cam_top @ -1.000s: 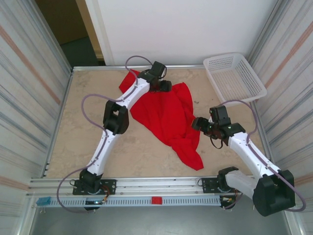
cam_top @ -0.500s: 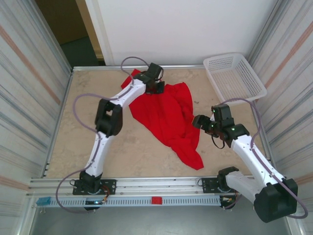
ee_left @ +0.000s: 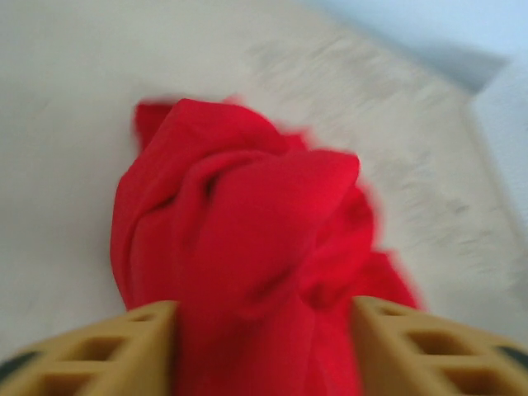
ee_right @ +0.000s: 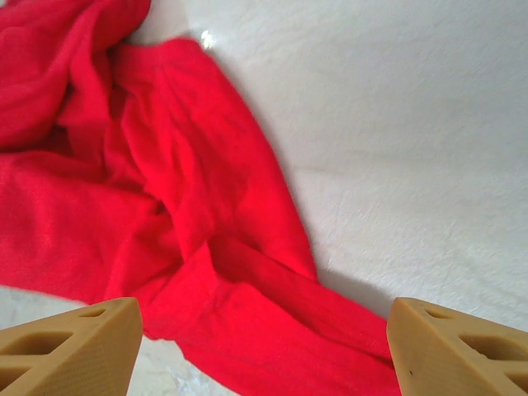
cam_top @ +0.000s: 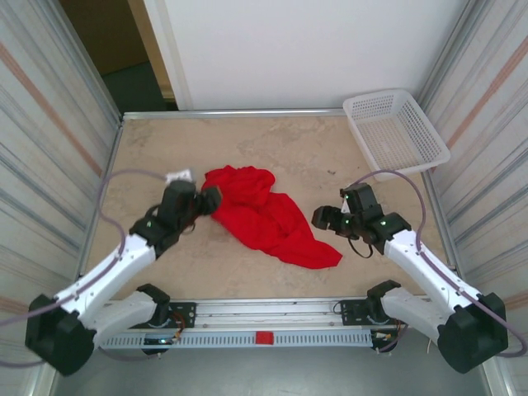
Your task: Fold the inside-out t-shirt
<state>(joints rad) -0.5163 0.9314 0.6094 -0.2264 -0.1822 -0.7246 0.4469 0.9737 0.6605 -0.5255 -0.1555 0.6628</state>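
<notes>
Shirt (cam_top: 264,216) lies crumpled. My left gripper (cam_top: 208,200) straddles bunched cloth; grip I cannot confirm. Right gripper (cam_top: 320,218) gapes empty at its edge. Recommend spreading flat before any fold.

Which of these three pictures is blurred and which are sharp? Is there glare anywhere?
Left wrist view: blurred throughout; the t-shirt and the left fingers have soft edges. Right wrist view: sharp, the cloth folds are clear, and there is one small bright spot on the table by the cloth's edge. Top external view: sharp except for the motion-blurred left arm and gripper, and evenly lit, no strong glare.
</notes>
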